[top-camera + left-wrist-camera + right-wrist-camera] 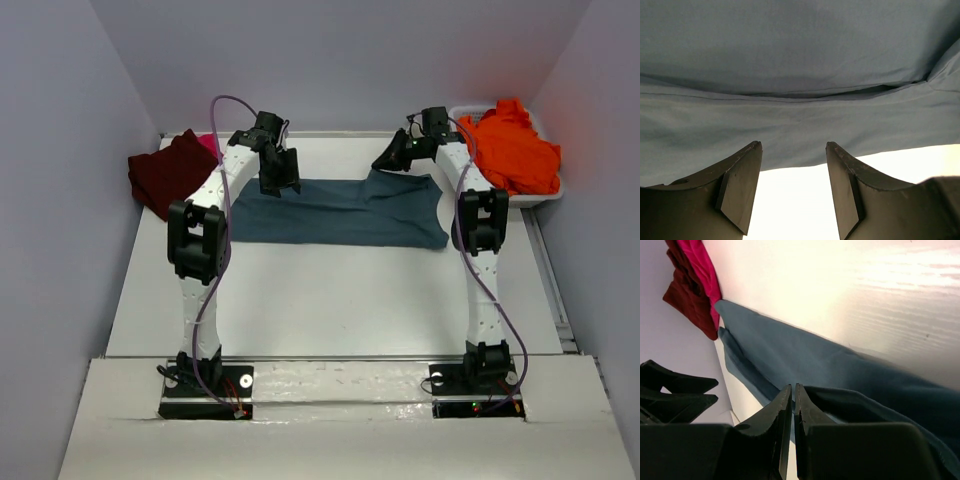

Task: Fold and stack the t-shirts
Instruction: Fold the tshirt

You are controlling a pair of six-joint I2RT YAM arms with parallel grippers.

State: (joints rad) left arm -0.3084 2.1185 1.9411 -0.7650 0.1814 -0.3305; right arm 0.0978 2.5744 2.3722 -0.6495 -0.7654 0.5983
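Observation:
A slate teal-blue t-shirt [340, 210] lies folded in a wide band across the back middle of the table. My left gripper [278, 178] hangs open over its far left edge. In the left wrist view the cloth [800, 75] fills the top, and its edge shows between the fingertips, with bare table below. My right gripper [392, 160] is shut on the shirt's far edge right of the middle, which is lifted into a small peak. In the right wrist view a fold of the cloth [805, 360] rises to the closed tips [792, 386].
A dark maroon t-shirt [170, 172] with a bright pink one [208, 143] behind it lies at the back left by the wall. A vivid orange t-shirt [510, 145] is heaped in a white tub [540, 195] at the back right.

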